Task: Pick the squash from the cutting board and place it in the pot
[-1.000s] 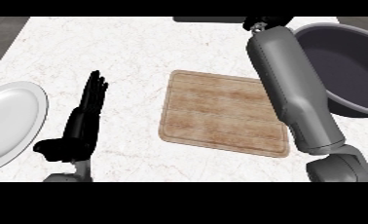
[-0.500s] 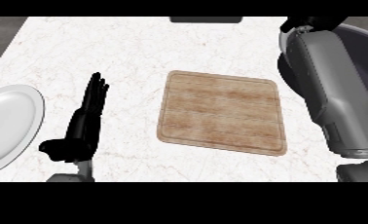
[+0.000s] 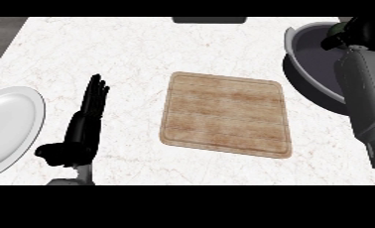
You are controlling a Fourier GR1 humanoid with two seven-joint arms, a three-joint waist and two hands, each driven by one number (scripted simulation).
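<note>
The right hand [image 3: 354, 29] hung over the dark pot [image 3: 307, 68] at the far right of the counter [image 3: 132, 48], its fingers curled around something small and greenish, apparently the squash [image 3: 333, 38], though most of it was hidden. The wooden cutting board [image 3: 225, 114] lay bare at the middle of the counter, just left of the pot. The left hand [image 3: 84, 123] rested open near the front left, fingers straight, beside a white plate [image 3: 18, 123] at the left edge.

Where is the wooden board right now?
The cutting board lies bare in the middle of the counter, between the resting left hand and the pot at the right.
</note>
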